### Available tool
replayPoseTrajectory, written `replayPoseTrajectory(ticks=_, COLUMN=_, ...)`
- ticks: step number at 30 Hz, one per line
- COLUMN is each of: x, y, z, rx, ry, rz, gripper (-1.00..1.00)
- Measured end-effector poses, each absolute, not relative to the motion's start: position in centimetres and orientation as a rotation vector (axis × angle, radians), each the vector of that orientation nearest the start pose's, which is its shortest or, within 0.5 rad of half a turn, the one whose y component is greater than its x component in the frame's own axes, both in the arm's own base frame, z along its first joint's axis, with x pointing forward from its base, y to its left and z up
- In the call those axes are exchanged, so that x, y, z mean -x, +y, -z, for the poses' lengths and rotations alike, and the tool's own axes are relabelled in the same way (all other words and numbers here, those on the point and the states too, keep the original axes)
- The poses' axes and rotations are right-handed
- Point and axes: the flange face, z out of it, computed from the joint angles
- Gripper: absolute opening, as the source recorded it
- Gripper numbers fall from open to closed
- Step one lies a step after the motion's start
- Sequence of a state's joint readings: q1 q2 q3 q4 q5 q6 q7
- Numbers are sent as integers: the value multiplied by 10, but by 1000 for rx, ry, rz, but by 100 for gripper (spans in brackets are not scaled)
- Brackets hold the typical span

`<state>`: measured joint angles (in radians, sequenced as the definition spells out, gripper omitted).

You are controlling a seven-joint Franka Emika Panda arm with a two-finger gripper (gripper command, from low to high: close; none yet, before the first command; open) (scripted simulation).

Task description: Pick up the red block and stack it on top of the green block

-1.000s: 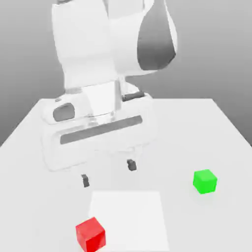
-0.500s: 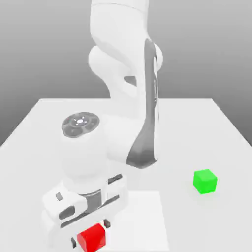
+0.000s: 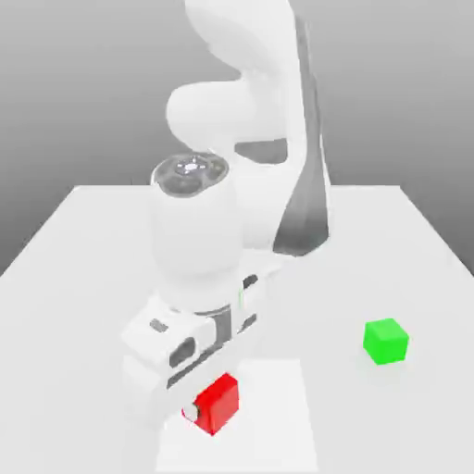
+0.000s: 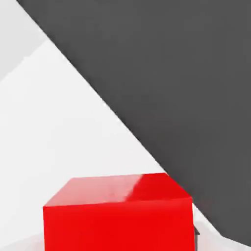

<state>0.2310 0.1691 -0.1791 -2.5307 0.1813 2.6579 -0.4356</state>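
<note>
My fingers [image 3: 205,409] are clenched on the red block [image 3: 218,404], just above the bench [image 3: 398,241]; the green block [image 3: 386,341] sits toward 3 o'clock.

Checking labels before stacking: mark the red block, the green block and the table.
red block [image 3: 218,404], exterior view, its front face.
green block [image 3: 386,341], exterior view, middle of the cube.
table [image 3: 83,241], exterior view, bare surface on the exterior view's left.

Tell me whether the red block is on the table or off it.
Off it. The red block hangs under the end effector, which is shut on it, above the table.
</note>
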Motion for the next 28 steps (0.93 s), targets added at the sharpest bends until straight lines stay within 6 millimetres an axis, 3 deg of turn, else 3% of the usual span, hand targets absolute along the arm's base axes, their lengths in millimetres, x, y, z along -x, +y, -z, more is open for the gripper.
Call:
replayPoseTrajectory(ticks=5, x=-421, y=97, z=-217, rx=2835, ry=-1146, rz=-43, gripper=-100)
replayPoseTrajectory(ticks=8, x=-388, y=151, z=-224, rx=2623, ry=-1567, rz=-35, gripper=-100)
replayPoseTrajectory(ticks=11, x=-351, y=192, z=-232, rx=2359, ry=-1958, rz=-21, gripper=-100)
replayPoseTrajectory(ticks=18, x=-277, y=240, z=-243, rx=1725, ry=-2614, rz=-3, gripper=-100)
replayPoseTrajectory(ticks=24, x=-269, y=244, z=-192, rx=1647, ry=-2676, rz=-4, gripper=-100)
replayPoseTrajectory(ticks=25, x=-269, y=244, z=-184, rx=1646, ry=-2676, rz=-3, gripper=100)
replayPoseTrajectory(ticks=28, x=-269, y=244, z=-184, rx=1647, ry=-2676, rz=-3, gripper=100)
